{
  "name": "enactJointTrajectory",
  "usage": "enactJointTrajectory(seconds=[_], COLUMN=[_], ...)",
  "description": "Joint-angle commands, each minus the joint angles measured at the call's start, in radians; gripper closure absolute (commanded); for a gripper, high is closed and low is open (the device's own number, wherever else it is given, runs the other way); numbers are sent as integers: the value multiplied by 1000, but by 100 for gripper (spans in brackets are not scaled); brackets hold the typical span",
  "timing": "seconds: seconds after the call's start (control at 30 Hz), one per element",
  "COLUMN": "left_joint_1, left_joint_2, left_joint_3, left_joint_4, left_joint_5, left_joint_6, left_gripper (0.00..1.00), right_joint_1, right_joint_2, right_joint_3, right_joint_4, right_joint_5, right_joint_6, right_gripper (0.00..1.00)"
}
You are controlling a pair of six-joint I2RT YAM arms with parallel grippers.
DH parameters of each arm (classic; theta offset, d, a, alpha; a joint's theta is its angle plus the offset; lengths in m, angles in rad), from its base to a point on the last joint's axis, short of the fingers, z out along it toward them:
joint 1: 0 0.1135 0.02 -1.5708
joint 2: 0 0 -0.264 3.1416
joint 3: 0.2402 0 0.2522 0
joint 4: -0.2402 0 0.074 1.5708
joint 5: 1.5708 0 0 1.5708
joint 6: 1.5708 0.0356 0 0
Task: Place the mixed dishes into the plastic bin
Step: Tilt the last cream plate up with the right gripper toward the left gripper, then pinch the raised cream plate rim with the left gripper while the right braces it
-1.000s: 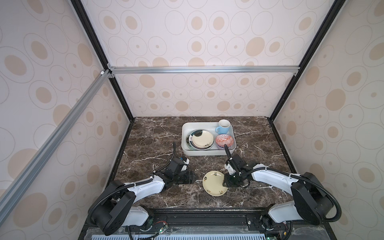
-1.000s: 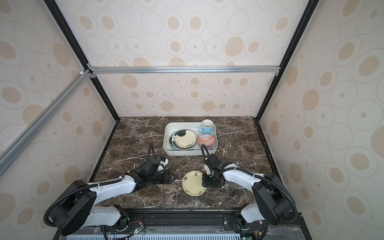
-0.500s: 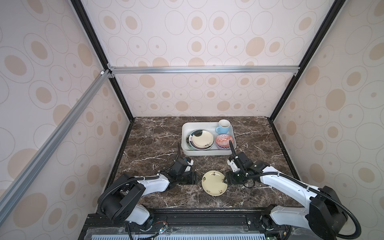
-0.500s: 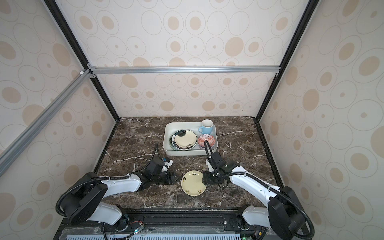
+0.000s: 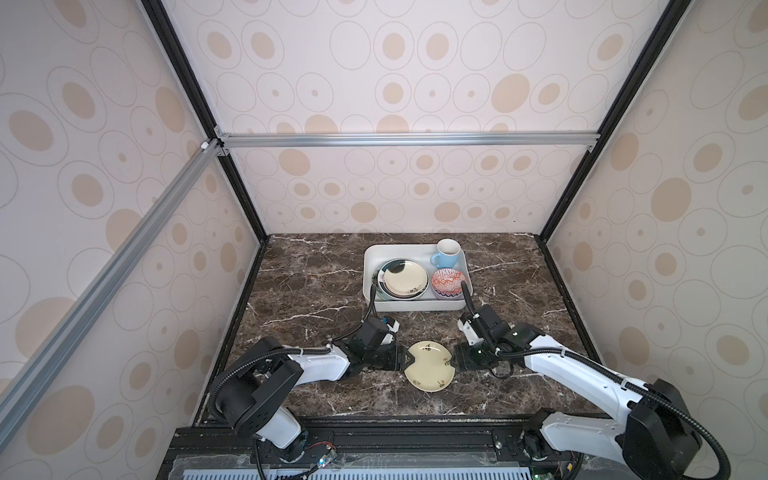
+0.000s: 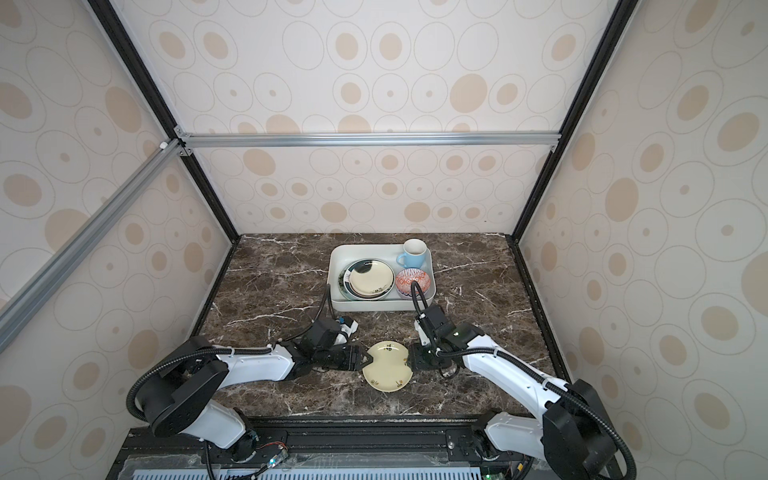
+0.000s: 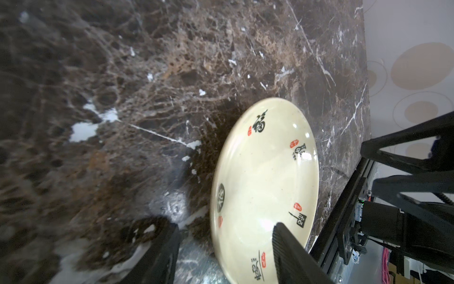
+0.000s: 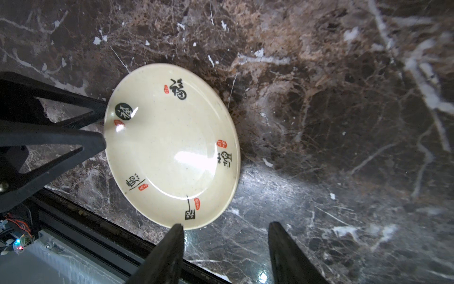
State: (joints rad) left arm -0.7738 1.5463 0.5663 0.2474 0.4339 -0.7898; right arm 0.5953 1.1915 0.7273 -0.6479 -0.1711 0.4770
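Observation:
A small cream plate (image 5: 430, 368) (image 6: 388, 368) with black and red characters lies flat on the marble table near its front edge. My left gripper (image 5: 405, 359) (image 7: 224, 231) is open at the plate's left rim, with one finger over the plate (image 7: 258, 177) and the other on the table beside it. My right gripper (image 5: 455, 362) (image 8: 226, 227) is open at the plate's right rim; one fingertip is above the edge and nothing is between the jaws. The plastic bin (image 5: 370, 270) (image 6: 336, 266) at the back holds a stack of plates (image 5: 403, 279), a red-patterned bowl (image 5: 448, 283) and a light-blue mug (image 5: 448, 253).
Patterned walls and black frame posts enclose the marble table (image 5: 311, 291) on three sides. A black rail (image 5: 395, 436) runs along the front edge, close to the cream plate. Both arms' cables arch up just in front of the bin.
My left gripper slid right up to the plate's left rim. My right gripper opened wider and rose a little while staying at the plate's right rim.

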Motion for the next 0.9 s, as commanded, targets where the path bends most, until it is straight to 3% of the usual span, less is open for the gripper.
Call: enactJointTrajectory(seconds=[0.0, 0.13, 0.23, 0.37, 0.57, 0.87], left_joint_1=[-26, -44, -48, -50, -50, -50], left_joint_2=[28, 61, 85, 104, 135, 83], left_joint_3=[37, 64, 93, 118, 150, 234], left_joint_4=[-40, -57, -96, -124, -146, -260], left_joint_5=[-18, -21, -32, -41, -43, -76], left_joint_6=[-9, -1, 17, 33, 47, 98], left_gripper=[41, 45, 50, 67, 83, 86], right_joint_1=[4, 0, -6, -14, -20, -40], right_joint_2=[-21, -41, -62, -93, -127, -127], right_joint_3=[-18, -29, -35, -31, -27, 13], right_joint_4=[-22, -24, -29, -52, -68, -86], right_joint_5=[21, 25, 25, 39, 47, 51], right_joint_6=[-11, -12, -11, -15, -15, -31], right_gripper=[42, 41, 33, 26, 23, 21])
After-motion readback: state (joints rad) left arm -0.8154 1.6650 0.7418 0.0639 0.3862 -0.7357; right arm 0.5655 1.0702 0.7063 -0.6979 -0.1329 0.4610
